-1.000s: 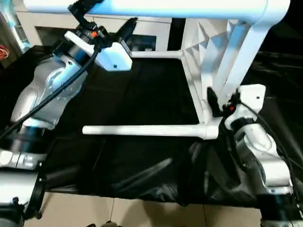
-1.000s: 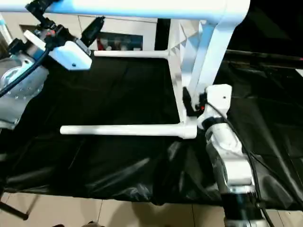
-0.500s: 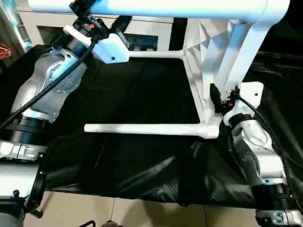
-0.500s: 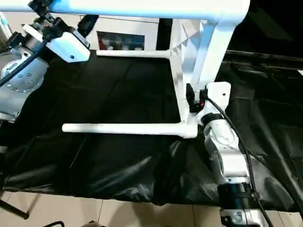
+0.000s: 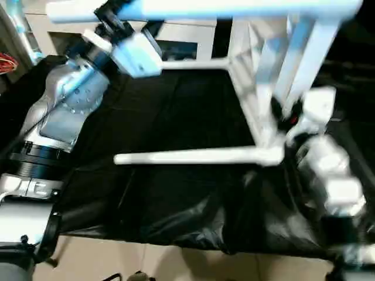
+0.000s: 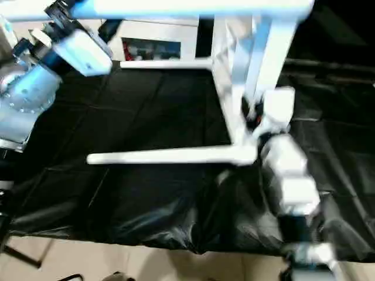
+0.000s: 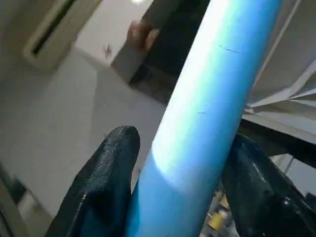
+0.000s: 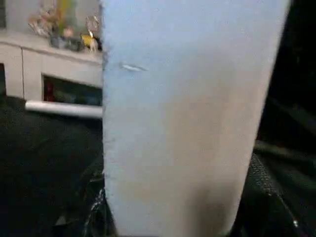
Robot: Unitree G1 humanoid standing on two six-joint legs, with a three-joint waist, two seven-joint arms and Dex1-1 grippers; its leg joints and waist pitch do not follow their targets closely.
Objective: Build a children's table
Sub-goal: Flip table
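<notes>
The white children's table [image 5: 252, 52] lies on its side on a black cloth, with its legs pointing to my left. Two legs rest on the cloth, a near one [image 5: 187, 156] and a far one [image 5: 193, 63]. An upper leg [image 5: 234, 9] runs across above them. My left gripper [image 5: 132, 14] is shut on that upper leg near its free end. In the left wrist view its fingers [image 7: 106, 173] press both sides of the tube [image 7: 207, 89]. My right gripper [image 5: 284, 111] is shut on the table top's near edge [image 8: 187, 98], just above the near corner socket.
The black cloth [image 5: 176, 111] covers the work surface and hangs over its front edge above a tiled floor [image 5: 176, 266]. A white cabinet [image 5: 181, 35] with glass-fronted compartments stands behind. Cables run along my left forearm [image 5: 64, 111].
Both grippers' fingers have closed in onto the table, the left on the upper leg and the right on the top's edge. The whole picture has shifted slightly.
</notes>
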